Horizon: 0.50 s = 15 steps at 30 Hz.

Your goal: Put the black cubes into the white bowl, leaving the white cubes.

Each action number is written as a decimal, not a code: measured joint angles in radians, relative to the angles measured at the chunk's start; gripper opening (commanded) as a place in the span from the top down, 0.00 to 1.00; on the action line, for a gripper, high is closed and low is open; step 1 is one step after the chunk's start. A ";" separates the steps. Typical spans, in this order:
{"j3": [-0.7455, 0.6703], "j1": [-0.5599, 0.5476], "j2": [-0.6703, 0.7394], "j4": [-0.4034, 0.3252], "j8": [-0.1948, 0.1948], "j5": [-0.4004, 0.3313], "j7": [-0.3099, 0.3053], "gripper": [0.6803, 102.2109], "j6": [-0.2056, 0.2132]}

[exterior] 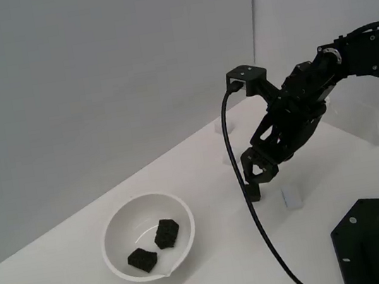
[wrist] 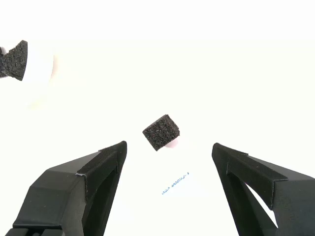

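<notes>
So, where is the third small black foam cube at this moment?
In the exterior view the small black foam cube sits on the white table, right of the glossy white bowl, under the open black hand; a small white cube lies to its right.

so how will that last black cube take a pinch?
The cube looks porous like foam, so probably light and squashy. Its rough faces should grip, not slip. Flat sides mean it won't roll. The tool is open around it.

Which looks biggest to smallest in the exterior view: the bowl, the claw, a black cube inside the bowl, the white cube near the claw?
1. white bowl
2. gripper, somewhat smaller
3. black cube in the bowl and white cube: too alike to rank
</notes>
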<state>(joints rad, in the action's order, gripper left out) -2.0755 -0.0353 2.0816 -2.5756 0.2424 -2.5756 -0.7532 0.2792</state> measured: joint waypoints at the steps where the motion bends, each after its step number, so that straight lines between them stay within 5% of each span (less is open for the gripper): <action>1: 0.006 0.000 -0.008 0.000 0.000 0.000 0.000 0.04 0.000; 15: 0.153 -0.018 -0.152 0.011 0.017 0.009 0.017 0.04 0.028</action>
<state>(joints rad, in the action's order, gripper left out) -1.9221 -0.0537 1.9297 -2.5648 0.2592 -2.5663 -0.7363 0.3068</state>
